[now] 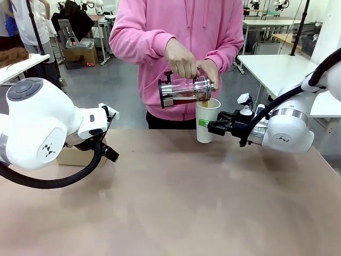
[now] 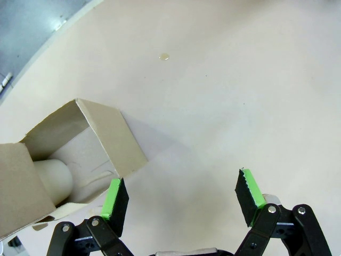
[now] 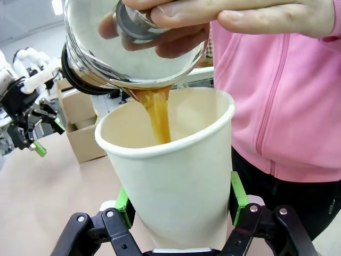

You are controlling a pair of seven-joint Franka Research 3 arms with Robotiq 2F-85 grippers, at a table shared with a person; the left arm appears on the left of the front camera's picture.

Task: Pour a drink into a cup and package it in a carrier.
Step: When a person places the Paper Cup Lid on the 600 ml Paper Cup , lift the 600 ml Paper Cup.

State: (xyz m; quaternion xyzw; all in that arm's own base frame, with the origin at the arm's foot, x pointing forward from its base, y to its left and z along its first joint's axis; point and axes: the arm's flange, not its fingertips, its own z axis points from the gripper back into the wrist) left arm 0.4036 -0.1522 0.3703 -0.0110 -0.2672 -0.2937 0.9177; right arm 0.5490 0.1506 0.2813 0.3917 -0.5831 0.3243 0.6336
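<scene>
A person in a pink top tilts a clear glass jug (image 1: 185, 90) with both hands. A stream of brown drink (image 3: 158, 114) runs from the jug (image 3: 133, 48) into the open white paper cup (image 1: 207, 121). My right gripper (image 3: 181, 198) is shut on the lower part of the cup (image 3: 176, 176), with a green pad on each side. It holds the cup upright at the table's far edge. My left gripper (image 2: 181, 192) is open above bare table, right beside the brown cardboard carrier (image 2: 85, 133). A pale rounded object (image 2: 53, 178) sits in one of the carrier's compartments.
The tan table (image 1: 176, 202) stretches bare between the two arms. A small drop (image 2: 164, 56) lies on it beyond my left gripper. The carrier (image 1: 80, 156) stands at the left, mostly behind my left arm. White tables and other equipment stand far behind the person.
</scene>
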